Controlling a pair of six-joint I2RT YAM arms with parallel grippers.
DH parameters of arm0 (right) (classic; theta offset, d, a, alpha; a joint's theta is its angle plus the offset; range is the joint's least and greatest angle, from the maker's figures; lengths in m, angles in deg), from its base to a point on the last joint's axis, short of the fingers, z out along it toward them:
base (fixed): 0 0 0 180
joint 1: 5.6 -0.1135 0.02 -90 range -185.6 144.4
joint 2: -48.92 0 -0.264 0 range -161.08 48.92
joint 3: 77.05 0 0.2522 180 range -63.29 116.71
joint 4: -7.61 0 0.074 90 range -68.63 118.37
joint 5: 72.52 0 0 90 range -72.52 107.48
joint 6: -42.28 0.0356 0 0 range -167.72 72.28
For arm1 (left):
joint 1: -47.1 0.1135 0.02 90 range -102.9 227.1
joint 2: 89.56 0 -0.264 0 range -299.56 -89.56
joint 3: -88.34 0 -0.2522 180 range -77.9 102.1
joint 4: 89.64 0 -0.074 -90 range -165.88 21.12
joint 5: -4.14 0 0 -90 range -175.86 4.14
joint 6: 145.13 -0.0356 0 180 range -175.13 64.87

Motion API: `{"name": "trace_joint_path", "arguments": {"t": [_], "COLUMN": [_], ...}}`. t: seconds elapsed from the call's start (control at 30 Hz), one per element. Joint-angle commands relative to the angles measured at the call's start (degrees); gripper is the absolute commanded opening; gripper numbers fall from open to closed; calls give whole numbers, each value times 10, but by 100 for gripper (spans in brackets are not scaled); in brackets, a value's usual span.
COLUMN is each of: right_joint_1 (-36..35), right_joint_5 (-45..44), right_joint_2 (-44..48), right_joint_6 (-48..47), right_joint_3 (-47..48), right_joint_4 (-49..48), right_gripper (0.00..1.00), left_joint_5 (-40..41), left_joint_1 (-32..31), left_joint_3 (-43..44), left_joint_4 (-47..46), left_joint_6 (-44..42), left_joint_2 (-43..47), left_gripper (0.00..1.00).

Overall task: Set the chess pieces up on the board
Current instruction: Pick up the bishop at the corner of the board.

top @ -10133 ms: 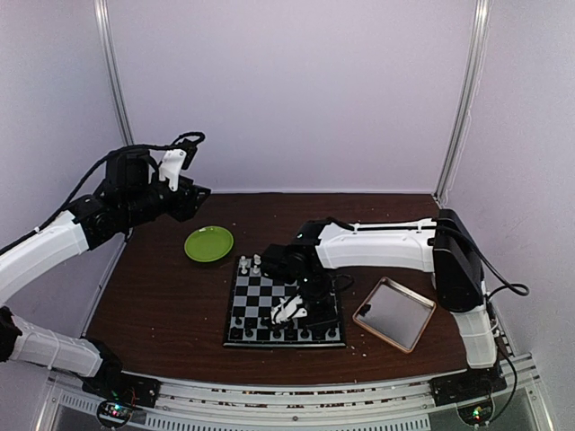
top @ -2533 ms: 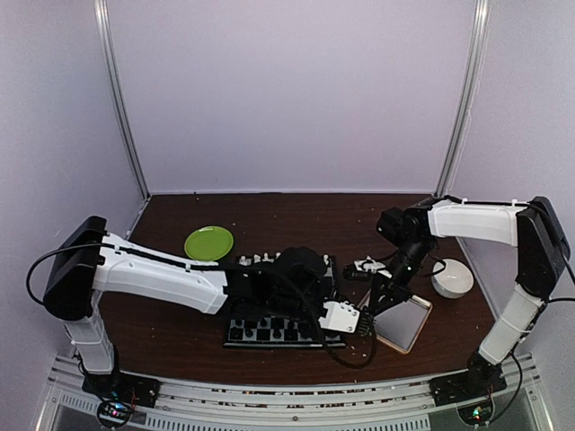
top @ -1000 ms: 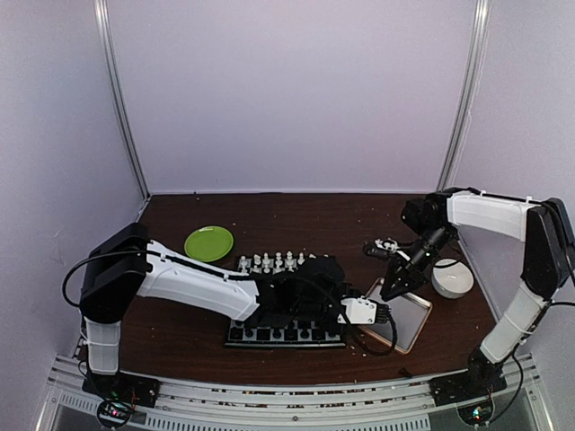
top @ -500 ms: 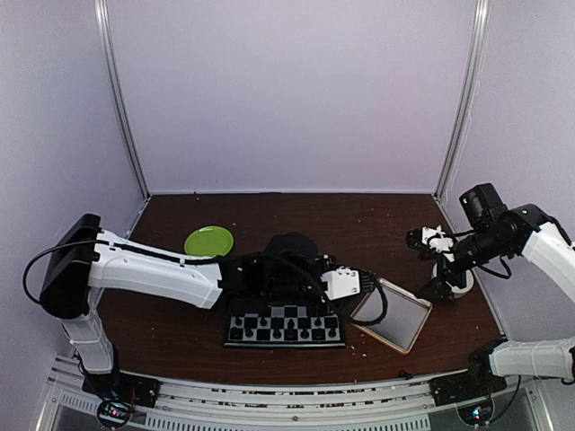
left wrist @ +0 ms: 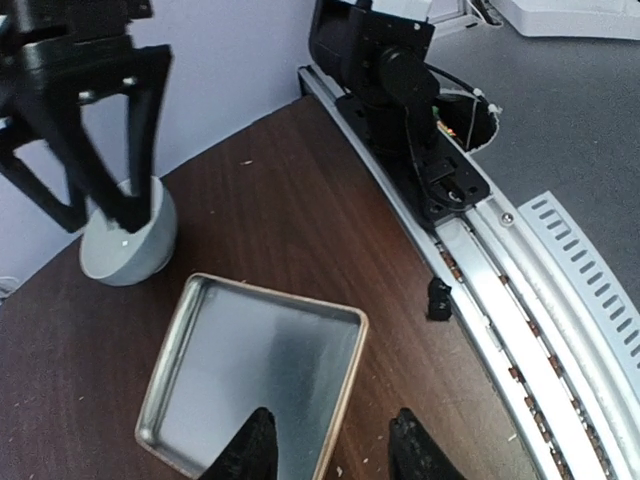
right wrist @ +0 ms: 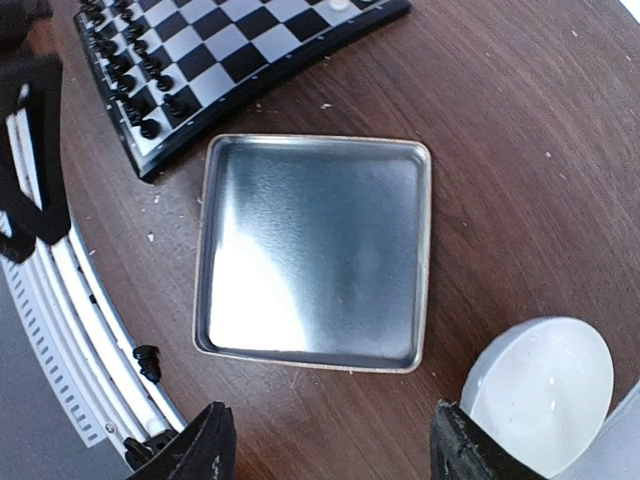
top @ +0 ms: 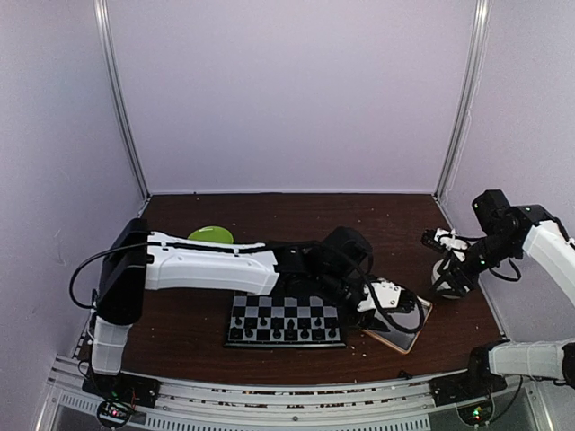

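Observation:
The board (top: 286,321) lies at the table's front centre, and its corner also shows in the right wrist view (right wrist: 225,50). Black chess pieces (top: 283,334) line its near rows (right wrist: 128,92). The far rows are hidden behind my left arm. My left gripper (top: 398,305) reaches across to the right and hangs open over the near left rim of the metal tray (left wrist: 250,385), with nothing between its fingers (left wrist: 255,452). Farther right, my right gripper (top: 447,271) stands open and empty just over the white bowl (top: 452,277).
The tan-rimmed tray (right wrist: 315,250) sits right of the board. The white bowl (right wrist: 540,390) is beyond it, near the right wall. A green plate (top: 209,233) peeks out behind my left arm at the back left. The table's front rail (left wrist: 520,300) is close.
My left arm has swung right, carrying its gripper from over the board to the tray. My right gripper has pulled back from the tray to the white bowl, and its jaws stand wider than a second ago.

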Motion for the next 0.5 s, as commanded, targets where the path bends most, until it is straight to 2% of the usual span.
{"name": "trace_joint_path", "arguments": {"t": [0.0,0.2,0.37,0.47], "right_joint_1": [17,23,22,23], "right_joint_5": [-65,-61,-52,-17], "right_joint_2": [20,12,-8,-17], "right_joint_6": [68,76,64,34], "right_joint_3": [-13,-12,-5,-3], "right_joint_4": [-37,-38,-35,-4], "right_gripper": [67,67,68,63], "left_joint_5": [-59,-94,-104,-73], "left_joint_1": [-13,-31,-41,-43], "left_joint_3": [88,217,281,244], "left_joint_4": [74,124,151,146], "left_joint_6": [-1,11,10,11], "left_joint_2": [-79,-198,-232,-199], "left_gripper": [41,44,46,43]}}
